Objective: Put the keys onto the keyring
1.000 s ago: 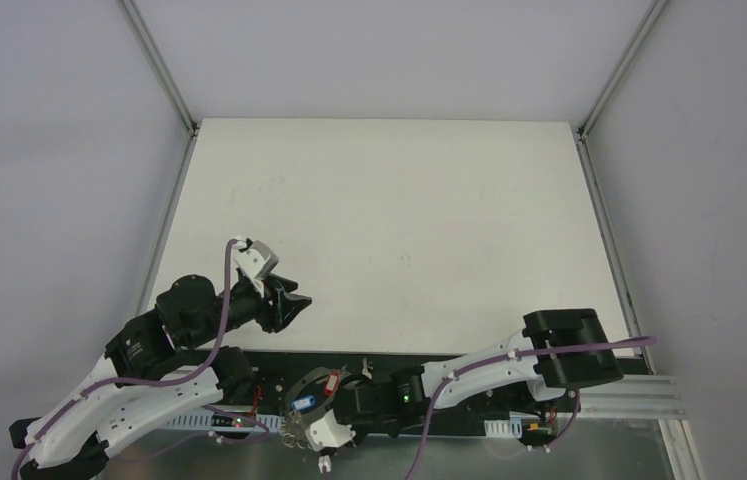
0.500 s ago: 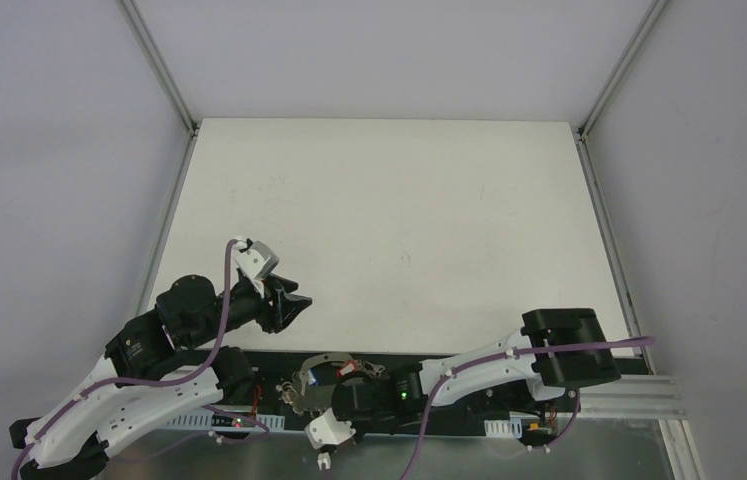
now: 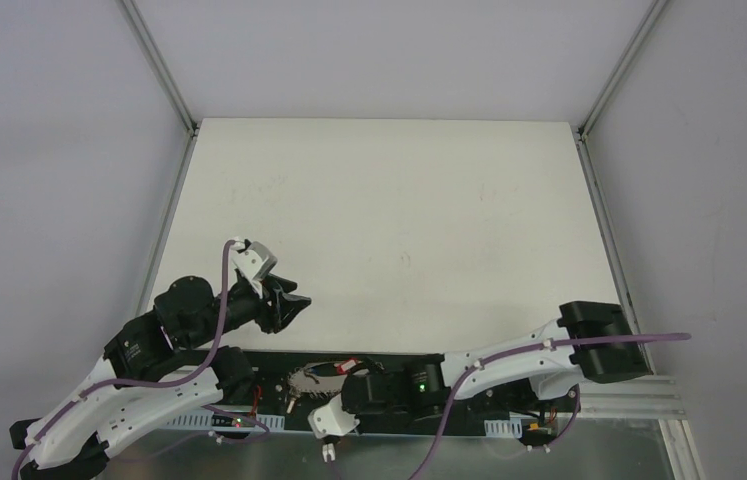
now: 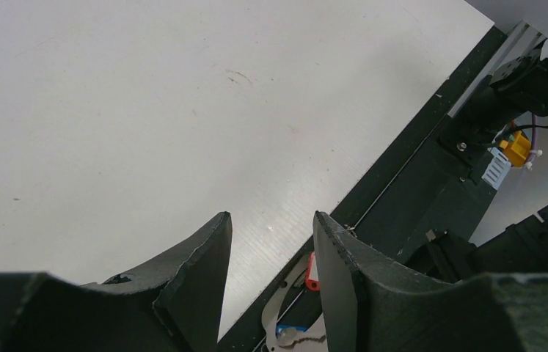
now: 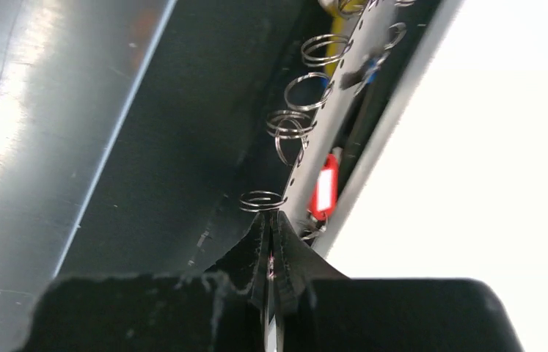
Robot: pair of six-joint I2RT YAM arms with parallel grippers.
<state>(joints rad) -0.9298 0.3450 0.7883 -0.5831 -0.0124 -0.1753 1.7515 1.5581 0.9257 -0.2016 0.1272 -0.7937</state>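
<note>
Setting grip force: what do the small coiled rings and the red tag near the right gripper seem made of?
The coiled rings look like bare metal wire: thin, silver, with bright glints. The red tag looks like glossy plastic, given its solid colour and pale label window, though that is uncertain.

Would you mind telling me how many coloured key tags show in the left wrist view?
2. A red tag lies on the dark strip beside the table; a blue tag lies just below it, at the frame's bottom. The left claw may hide more.
</note>
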